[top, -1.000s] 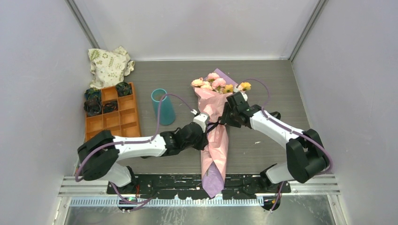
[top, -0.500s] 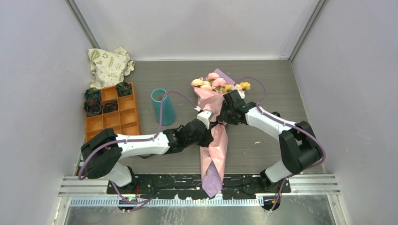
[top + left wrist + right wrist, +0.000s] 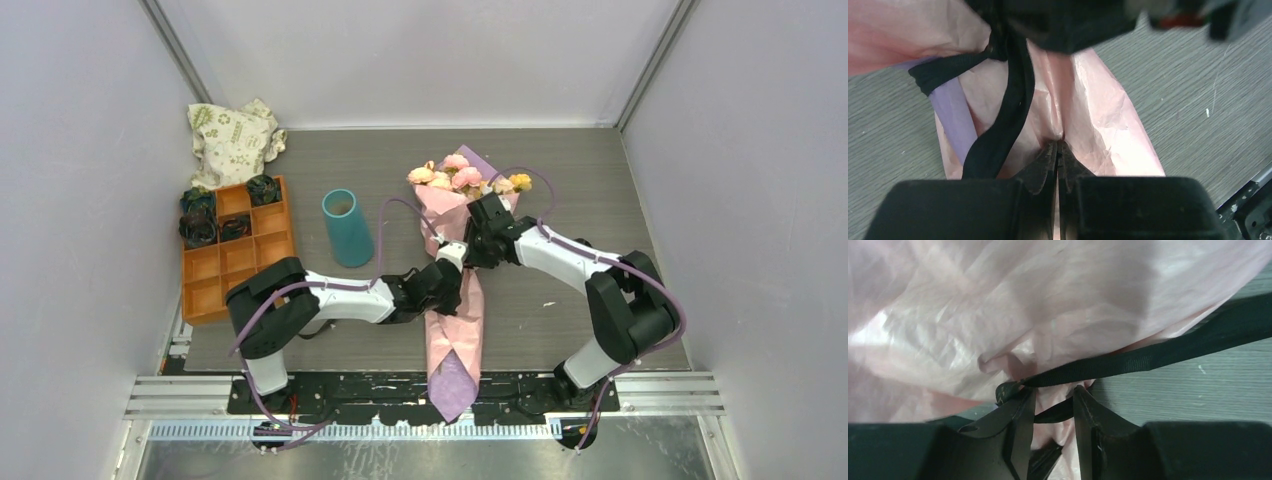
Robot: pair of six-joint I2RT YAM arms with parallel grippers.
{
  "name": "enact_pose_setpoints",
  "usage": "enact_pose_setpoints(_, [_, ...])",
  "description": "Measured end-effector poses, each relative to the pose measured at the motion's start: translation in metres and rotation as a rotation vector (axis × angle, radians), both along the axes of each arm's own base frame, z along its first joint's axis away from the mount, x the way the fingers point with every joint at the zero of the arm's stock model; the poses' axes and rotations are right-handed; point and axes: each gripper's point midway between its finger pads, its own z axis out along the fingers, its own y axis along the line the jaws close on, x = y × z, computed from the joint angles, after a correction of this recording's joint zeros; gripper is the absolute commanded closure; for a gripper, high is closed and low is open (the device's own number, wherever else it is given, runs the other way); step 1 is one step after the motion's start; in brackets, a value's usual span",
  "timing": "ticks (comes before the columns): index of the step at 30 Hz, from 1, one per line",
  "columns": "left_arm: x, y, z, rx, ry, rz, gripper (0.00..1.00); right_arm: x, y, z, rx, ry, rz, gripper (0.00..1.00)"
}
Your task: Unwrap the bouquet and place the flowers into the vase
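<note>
The bouquet [image 3: 458, 325] lies lengthwise in mid-table, wrapped in pink paper with a lilac sheet at its near end. The flowers [image 3: 462, 178] show as pink, cream and yellow blooms at the far end. My left gripper [image 3: 452, 274] is shut, pinching a fold of the pink paper [image 3: 1098, 115] at its tips [image 3: 1059, 145], beside the black ribbon [image 3: 1008, 115]. On the bouquet's right side my right gripper [image 3: 474, 248] is at the tie. Its jaws [image 3: 1054, 392] stand apart with a strand of the black ribbon [image 3: 1128, 362] between them. The teal vase [image 3: 347, 228] stands upright to the left.
An orange tray [image 3: 275, 250] with square compartments, dark bundles in its far cells, sits at the left. A cream cloth bag [image 3: 232, 140] lies behind it. Grey walls close in on both sides, and the arms' base rail runs along the near edge.
The right gripper has slid left onto the ribbon tie and its jaws have narrowed. The left arm's elbow has swung inward while its gripper has moved down and right to pinch the wrap.
</note>
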Motion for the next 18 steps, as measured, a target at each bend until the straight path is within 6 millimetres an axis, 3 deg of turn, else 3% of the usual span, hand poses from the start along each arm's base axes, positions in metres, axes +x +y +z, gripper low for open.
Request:
enact_pose_setpoints(7, [0.005,-0.005,0.0,-0.001,-0.009,0.018,0.97,-0.008,0.011,0.001,0.048,0.031,0.016,0.59])
enact_pose_setpoints(14, [0.006,-0.006,-0.001,0.002,-0.013,0.026,0.97,-0.013,0.012,-0.002,0.061,0.056,0.01,0.59])
enact_pose_setpoints(18, [0.007,-0.006,-0.001,0.003,-0.016,0.028,0.97,-0.026,0.009,-0.003,0.07,0.068,0.009,0.59])
